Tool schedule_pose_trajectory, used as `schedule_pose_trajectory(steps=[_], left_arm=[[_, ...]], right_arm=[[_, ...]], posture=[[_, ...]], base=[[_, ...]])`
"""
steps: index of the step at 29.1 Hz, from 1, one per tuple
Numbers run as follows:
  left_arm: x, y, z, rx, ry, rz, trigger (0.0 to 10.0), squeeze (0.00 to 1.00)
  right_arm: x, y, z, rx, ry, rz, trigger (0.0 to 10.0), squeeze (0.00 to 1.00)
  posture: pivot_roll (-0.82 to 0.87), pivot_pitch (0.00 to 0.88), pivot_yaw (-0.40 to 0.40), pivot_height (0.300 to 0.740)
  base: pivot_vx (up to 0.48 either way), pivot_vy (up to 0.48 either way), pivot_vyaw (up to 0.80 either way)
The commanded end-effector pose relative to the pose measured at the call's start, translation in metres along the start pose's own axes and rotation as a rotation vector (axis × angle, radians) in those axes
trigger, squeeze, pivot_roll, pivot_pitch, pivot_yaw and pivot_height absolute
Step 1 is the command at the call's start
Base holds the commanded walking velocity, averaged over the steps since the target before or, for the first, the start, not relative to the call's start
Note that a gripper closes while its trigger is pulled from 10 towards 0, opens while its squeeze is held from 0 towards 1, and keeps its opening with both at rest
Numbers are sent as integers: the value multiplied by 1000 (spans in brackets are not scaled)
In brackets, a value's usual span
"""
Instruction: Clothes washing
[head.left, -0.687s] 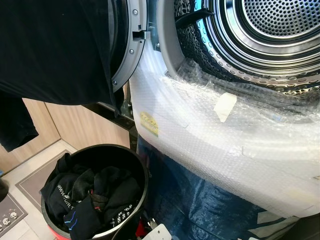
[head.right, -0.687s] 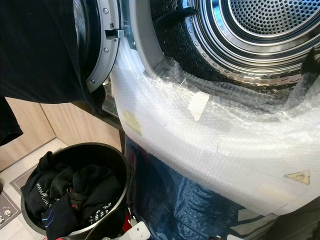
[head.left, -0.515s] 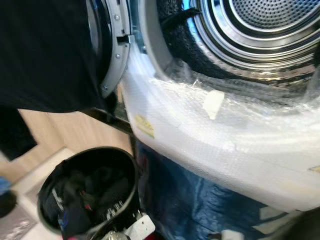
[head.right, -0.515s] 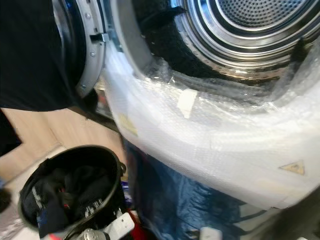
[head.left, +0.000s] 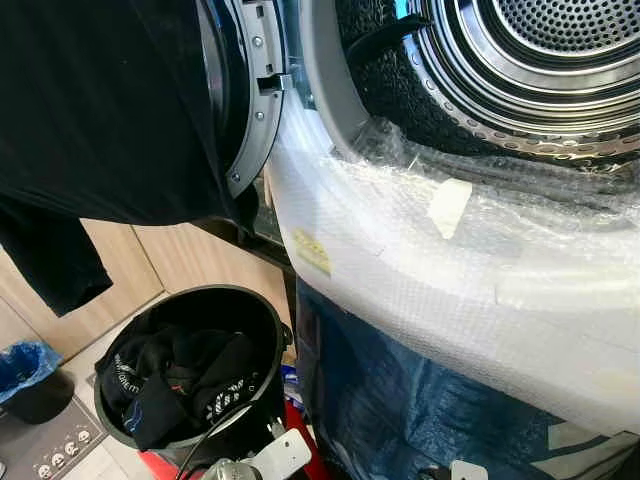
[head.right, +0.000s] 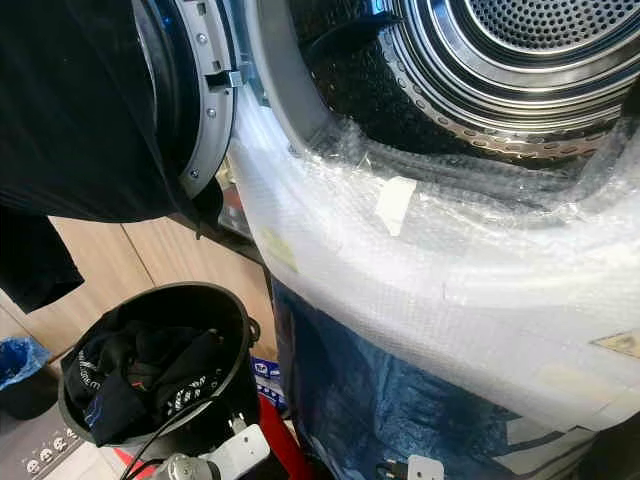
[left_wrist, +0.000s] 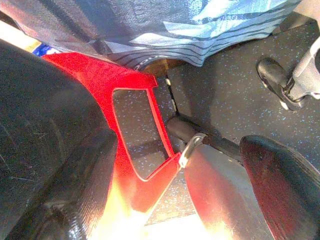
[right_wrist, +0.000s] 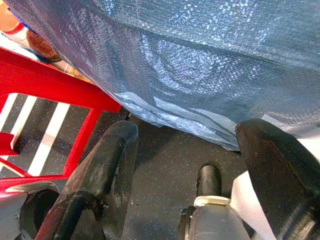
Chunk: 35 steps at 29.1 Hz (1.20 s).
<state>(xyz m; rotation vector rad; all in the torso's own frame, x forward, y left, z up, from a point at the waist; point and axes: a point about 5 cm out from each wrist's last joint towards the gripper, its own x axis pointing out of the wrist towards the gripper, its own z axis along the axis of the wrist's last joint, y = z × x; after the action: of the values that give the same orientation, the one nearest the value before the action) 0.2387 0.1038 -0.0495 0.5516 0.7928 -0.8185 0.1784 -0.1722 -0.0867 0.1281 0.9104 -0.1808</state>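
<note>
Floor bucket (head.left: 262, 330), probably dark clothes (head.left: 170, 375)

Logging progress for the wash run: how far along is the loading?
Done: washer's round door is open, with a black garment hanging over it. In hand: nothing; the left gripper and right gripper hang open above the floor. Left: the steel drum looks empty, and the dark clothes sit in the black round basket.

We can make out white lettering on the dark clothes (head.left: 165, 375) inside the black basket (head.left: 262, 320) — too small to read. On the bubble-wrapped washer front (head.left: 420, 290), above the basket, sits a yellowish label (head.left: 312, 251) — its print is illegible too.
</note>
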Motion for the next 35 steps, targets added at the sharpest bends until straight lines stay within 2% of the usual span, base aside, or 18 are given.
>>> schedule_pose_trajectory(steps=[1, 3, 4, 6, 9, 10, 12, 14, 18, 20, 24, 25, 26, 27, 29, 32, 34, 35], left_arm=[[-1, 2, -1, 5, 4, -8, 10000, 0], [1, 1, 7, 25, -28, -18, 10000, 0], [3, 0, 19, 43, -64, -23, 10000, 0], [3, 0, 23, 48, -77, -24, 10000, 0], [7, -7, 51, 82, -174, -56, 10000, 0], [7, -7, 51, 82, -174, -56, 10000, 0], [10, -23, 76, 171, -259, -136, 10000, 0], [11, -25, 79, 196, -267, -148, 10000, 0], [7, -29, 97, 214, -382, -202, 10000, 0], [3, -28, 106, 262, -435, -204, 10000, 0], [-8, -29, 126, 387, -568, -205, 10000, 0], [-13, -30, 133, 381, -620, -201, 10000, 0], [-13, -30, 133, 381, -620, -201, 10000, 0], [-25, -31, 143, 327, -709, -193, 10000, 0], [-44, -28, 152, 261, -810, -148, 10000, 0], [-58, -25, 156, 302, -846, -110, 10000, 0], [-67, -19, 155, 326, -835, -88, 10000, 0], [-74, -15, 156, 313, -846, -59, 10000, 0]], right_arm=[[-1, 2, -6, -6, 17, 3, 10000, 0], [-1, 1, -6, -18, 18, 1, 10000, 0], [-1, 0, -6, -31, 18, 3, 10000, 0], [-1, 0, -7, -34, 19, 4, 10000, 0], [-2, -1, -7, -42, 21, 4, 10000, 0], [-2, -1, -7, -42, 21, 4, 10000, 0], [-2, 1, -8, -59, 24, 13, 10000, 0], [-1, 2, -7, -61, 23, 15, 10000, 0], [-1, 4, -5, -70, 13, 22, 10000, 0], [-1, 4, -6, -72, 15, 21, 10000, 0], [-2, 4, -9, -82, 25, 22, 10000, 0], [-2, 4, -10, -88, 26, 23, 10000, 0], [-2, 4, -10, -88, 26, 23, 10000, 0], [-3, 2, -12, -95, 28, 21, 10000, 0], [-3, -1, -14, -101, 34, 12, 10000, 0], [-4, -1, -15, -124, 40, 21, 10000, 0], [-4, 1, -16, -152, 47, 42, 10000, 0], [-4, 2, -16, -171, 45, 52, 10000, 0]], posture=[[76, 0, 125, 740], [81, 8, 119, 740], [84, 10, 117, 740], [85, 11, 117, 740], [94, 18, 109, 740], [94, 18, 109, 740], [100, 26, 104, 740], [96, 30, 105, 740], [90, 32, 115, 740], [97, 36, 122, 740], [120, 31, 118, 740], [119, 33, 123, 740], [119, 33, 123, 740], [120, 34, 126, 740], [128, 33, 125, 740], [141, 35, 117, 740], [141, 33, 115, 740], [138, 34, 116, 740]], base=[[0, 0, 0], [0, 0, 0], [0, 0, 0], [0, 0, 0], [0, 0, 0], [0, 0, 0], [0, 0, 0], [0, 0, 0], [0, 0, 0], [0, 0, 0], [0, 0, 0], [0, 0, 0], [0, 0, 0], [0, 0, 0], [0, 0, 0], [0, 0, 0], [0, 0, 0], [0, 0, 0]])
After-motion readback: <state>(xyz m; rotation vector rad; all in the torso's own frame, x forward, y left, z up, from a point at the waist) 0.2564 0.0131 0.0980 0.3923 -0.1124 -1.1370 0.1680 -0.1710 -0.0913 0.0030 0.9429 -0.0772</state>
